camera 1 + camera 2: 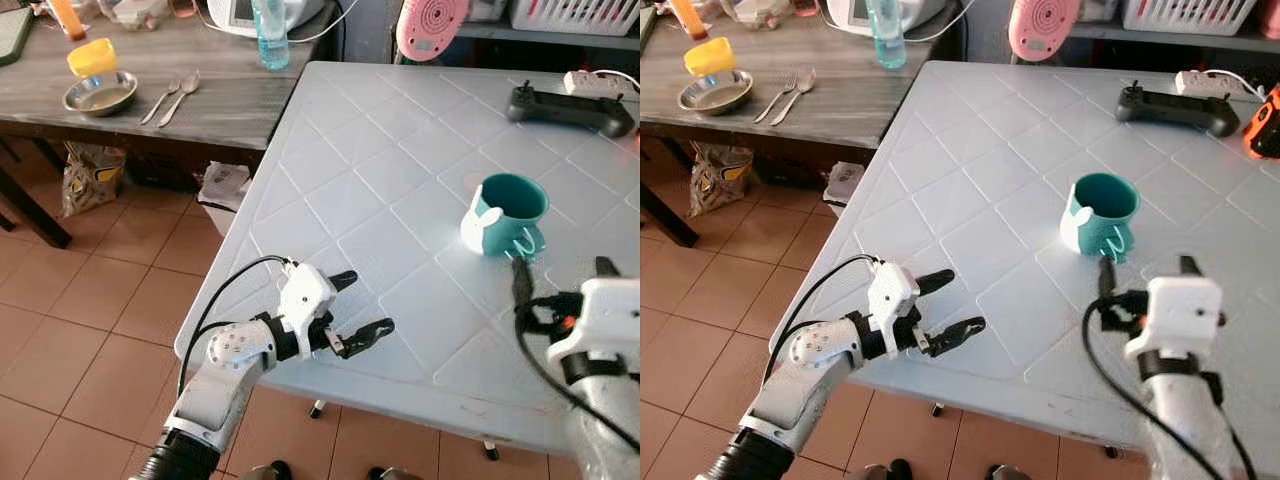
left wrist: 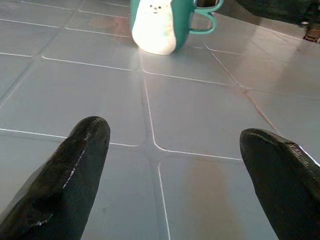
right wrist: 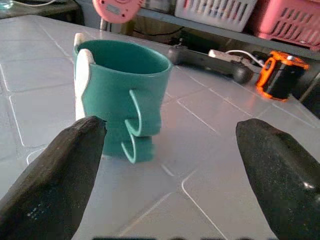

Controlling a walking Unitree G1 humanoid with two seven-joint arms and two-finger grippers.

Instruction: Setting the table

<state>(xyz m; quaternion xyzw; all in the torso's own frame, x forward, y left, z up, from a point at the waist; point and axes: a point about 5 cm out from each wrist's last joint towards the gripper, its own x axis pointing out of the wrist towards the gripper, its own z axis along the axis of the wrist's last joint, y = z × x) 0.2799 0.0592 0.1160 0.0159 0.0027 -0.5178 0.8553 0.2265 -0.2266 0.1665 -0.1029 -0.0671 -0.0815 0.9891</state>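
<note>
A teal mug (image 1: 508, 210) with a white bunny face and a curly handle stands upright on the white plastic table (image 1: 380, 170), right of centre. My right gripper (image 1: 562, 272) is open just short of the mug, its handle turned towards me; in the right wrist view the mug (image 3: 122, 95) sits ahead of the spread fingers (image 3: 65, 170). My left gripper (image 1: 365, 304) is open low over the table's near left edge, holding nothing. On the dark wooden table (image 1: 230, 100) at the back left lie a fork (image 1: 160, 100), a spoon (image 1: 182, 94) and a metal bowl (image 1: 100, 96) with a yellow piece (image 1: 92, 58) on it.
A black controller (image 1: 570, 105), a white power strip (image 1: 598, 82) and an orange device (image 1: 1265, 125) lie at the white table's far right. A pink round fan (image 1: 432, 25) stands behind it. A water bottle (image 1: 270, 35) is on the wooden table. A white bin (image 1: 225, 192) and a bag (image 1: 90, 175) sit on the tiled floor.
</note>
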